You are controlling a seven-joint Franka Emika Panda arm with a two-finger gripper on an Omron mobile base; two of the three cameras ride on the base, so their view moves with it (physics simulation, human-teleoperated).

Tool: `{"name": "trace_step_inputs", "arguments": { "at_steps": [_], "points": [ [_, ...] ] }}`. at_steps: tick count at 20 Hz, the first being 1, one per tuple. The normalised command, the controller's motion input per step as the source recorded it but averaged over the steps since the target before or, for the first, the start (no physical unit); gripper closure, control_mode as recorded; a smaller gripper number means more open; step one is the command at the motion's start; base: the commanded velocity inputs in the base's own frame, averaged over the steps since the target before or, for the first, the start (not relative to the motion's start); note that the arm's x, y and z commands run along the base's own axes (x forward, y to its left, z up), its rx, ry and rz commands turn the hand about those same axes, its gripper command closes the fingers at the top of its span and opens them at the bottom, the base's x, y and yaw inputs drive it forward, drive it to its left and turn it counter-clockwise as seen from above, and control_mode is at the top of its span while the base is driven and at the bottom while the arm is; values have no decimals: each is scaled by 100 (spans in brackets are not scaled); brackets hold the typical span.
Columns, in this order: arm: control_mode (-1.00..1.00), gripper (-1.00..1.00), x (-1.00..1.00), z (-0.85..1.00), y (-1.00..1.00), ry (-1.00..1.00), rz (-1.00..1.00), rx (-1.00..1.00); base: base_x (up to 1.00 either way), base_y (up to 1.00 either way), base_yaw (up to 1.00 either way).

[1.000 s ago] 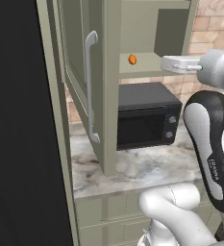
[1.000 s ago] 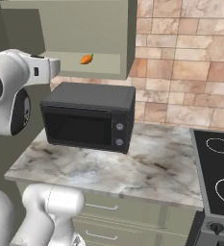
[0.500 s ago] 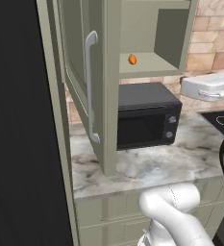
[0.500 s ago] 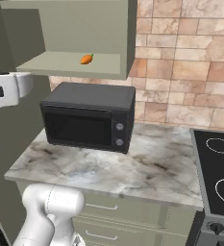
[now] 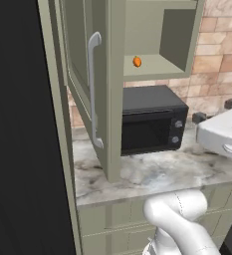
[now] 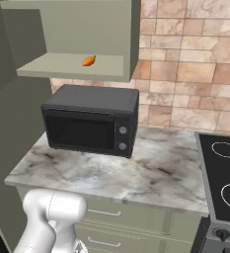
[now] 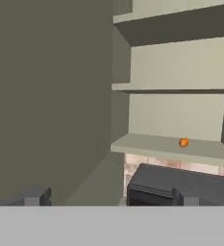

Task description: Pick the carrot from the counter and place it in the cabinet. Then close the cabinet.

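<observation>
The small orange carrot [image 5: 137, 61] lies on the bottom board inside the sage-green cabinet [image 5: 160, 64]; it is also visible from the other side [image 6: 89, 61] and from the hand [image 7: 183, 142]. The cabinet door [image 5: 82, 74] with its pale bar handle [image 5: 93, 89] stands wide open to the left. My gripper [image 5: 216, 110] is open and holds nothing. It hangs right of the microwave, below and well clear of the carrot. In the hand view my gripper [image 7: 108, 199] faces the cabinet's shelves from a distance.
A black microwave [image 6: 92, 121] stands on the marbled counter [image 6: 156, 173] under the cabinet. A black stovetop [image 6: 225, 173] lies at the right. The open door panel [image 7: 46, 96] spans the left of the hand view. A brick wall [image 6: 185, 74] is behind.
My arm has pulled back out of the cabinet, down and to the right, to about microwave height. The carrot has stayed on the cabinet's bottom board.
</observation>
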Motion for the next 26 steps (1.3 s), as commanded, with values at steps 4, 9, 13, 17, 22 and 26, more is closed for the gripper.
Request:
{"name": "trace_step_inputs", "arguments": {
  "at_steps": [4, 9, 13, 17, 22, 26],
  "points": [
    [-100, -100, -70, -3, 49, -11, 0, -10, 0, 0, 0],
    [-100, -100, -62, 0, 41, -13, 0, -10, 0, 0, 0],
    [-100, -100, -33, 0, 34, -15, 0, -10, 0, 0, 0],
    [-100, -100, -13, -3, 29, -13, 0, -11, 0, 0, 0],
    [-100, -100, -1, -31, 35, -11, 0, -17, 0, 0, 0],
    [-100, -100, 0, -35, 37, -13, 0, -25, 0, 0, 0]
  ]
}}
